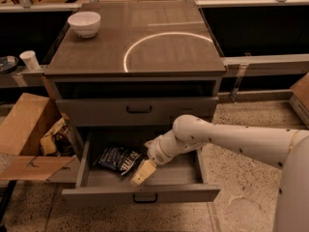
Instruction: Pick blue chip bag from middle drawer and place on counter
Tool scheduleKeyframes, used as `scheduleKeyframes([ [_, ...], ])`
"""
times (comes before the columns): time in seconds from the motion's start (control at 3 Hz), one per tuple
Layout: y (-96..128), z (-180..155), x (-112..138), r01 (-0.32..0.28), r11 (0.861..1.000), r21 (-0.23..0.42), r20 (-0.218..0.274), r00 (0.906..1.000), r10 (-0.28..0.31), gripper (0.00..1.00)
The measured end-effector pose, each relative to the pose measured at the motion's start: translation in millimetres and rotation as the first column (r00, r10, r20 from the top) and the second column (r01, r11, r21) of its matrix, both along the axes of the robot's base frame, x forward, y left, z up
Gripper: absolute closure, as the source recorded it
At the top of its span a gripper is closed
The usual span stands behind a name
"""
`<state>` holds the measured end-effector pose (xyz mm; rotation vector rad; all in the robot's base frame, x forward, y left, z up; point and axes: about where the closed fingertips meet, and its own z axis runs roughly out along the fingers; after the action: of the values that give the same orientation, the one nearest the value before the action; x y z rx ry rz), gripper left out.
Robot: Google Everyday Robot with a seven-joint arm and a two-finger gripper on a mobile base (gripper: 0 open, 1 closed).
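Note:
The blue chip bag [118,158] lies flat on the floor of the open middle drawer [140,194], in its left half. My gripper [140,174] reaches down into the drawer from the right on the white arm [227,141]. Its pale fingertips sit just right of the bag's lower right corner, close to it. The counter [96,52] is the grey-brown cabinet top above, marked with a pale circular arc [145,40].
A white bowl [84,23] stands on the counter's back left corner. A closed drawer [139,110] sits above the open one. An open cardboard box [29,134] with clutter stands left of the cabinet. A white cup [30,60] sits on a ledge at left.

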<state>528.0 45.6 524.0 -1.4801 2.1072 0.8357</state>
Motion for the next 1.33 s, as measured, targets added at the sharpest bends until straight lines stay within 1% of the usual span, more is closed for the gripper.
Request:
scheduleKeyframes([
  [0.67, 41.6, -54.3, 29.2, -0.030, 0.998, 0.064, 0.066, 0.9975, 0.026, 0.00],
  [1.0, 58.2, -76.3, 44.3, -0.020, 0.997, 0.079, 0.099, 0.9950, 0.012, 0.00],
  [1.33, 73.5, -97.4, 61.9, -0.001, 0.997, 0.078, 0.130, 0.9915, -0.009, 0.00],
])
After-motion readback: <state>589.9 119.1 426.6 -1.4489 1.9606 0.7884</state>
